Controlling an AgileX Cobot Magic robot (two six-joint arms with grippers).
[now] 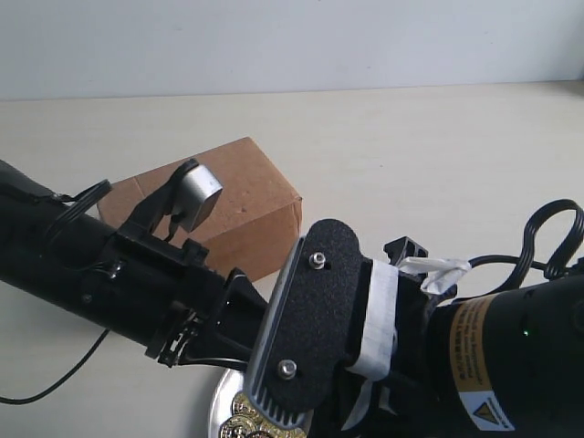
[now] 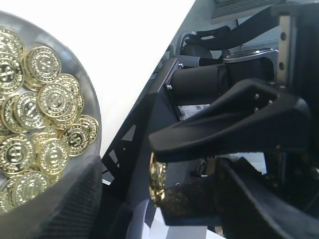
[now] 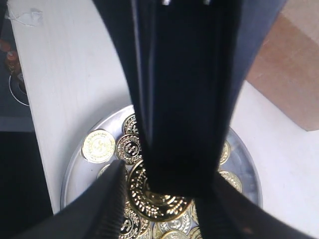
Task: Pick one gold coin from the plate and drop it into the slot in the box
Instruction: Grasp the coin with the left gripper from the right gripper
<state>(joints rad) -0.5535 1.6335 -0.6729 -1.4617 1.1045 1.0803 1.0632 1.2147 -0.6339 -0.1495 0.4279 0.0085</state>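
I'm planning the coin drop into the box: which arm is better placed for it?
Right: the right gripper pinches a gold coin above the plate, with the box in its wrist view. The slot is not in view.

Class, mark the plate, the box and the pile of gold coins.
plate (image 3: 75,181): right wrist view, bare part by the rim.
box (image 1: 246,192): exterior view, top face.
gold coins (image 2: 42,107): left wrist view, middle of the pile.
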